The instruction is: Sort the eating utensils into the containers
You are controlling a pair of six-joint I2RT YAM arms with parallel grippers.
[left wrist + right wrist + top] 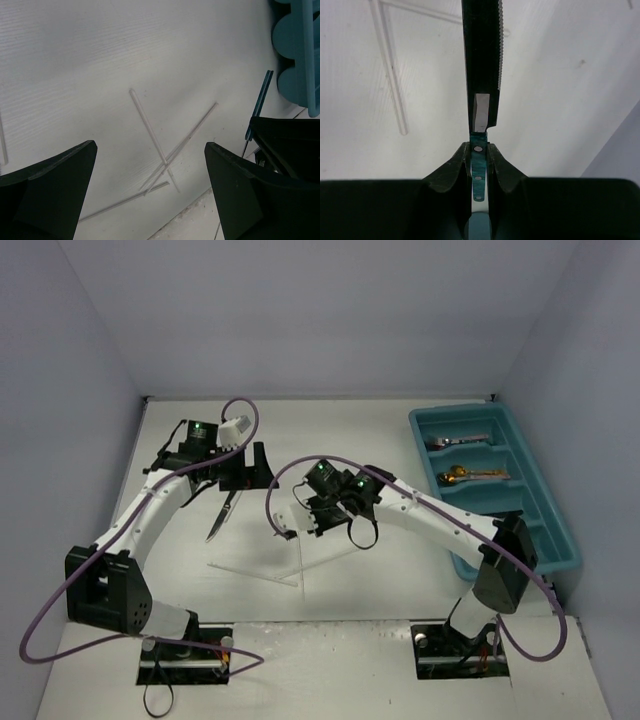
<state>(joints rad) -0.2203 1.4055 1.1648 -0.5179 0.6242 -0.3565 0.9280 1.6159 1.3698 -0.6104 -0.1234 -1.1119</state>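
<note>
The dark serrated-bladed knife with a teal riveted handle (482,60) is clamped by its handle between the two fingers of the right gripper (479,150), near the middle of the table. The jaws are pressed together on it.

It sits over a white, faintly ribbed tabletop (400,430). Plain pale lilac-grey walls (320,310) close the table in at the back and on both sides.

The knife's long axis runs straight out from the right wrist. The blade points away from the fingers and shows its flat side, with its teeth to the right in the wrist view.

Thin clear plastic sticks (150,127) lie crossed on the table just beyond it. A second dark knife (222,515) lies flat near the left gripper (150,145), whose jaws stand wide apart around nothing.

Well to the right sits the teal-blue rectangular plastic tray (560,540). Silver forks (460,440) lie in its farthest compartment and gold spoons (470,476) in the next.
</note>
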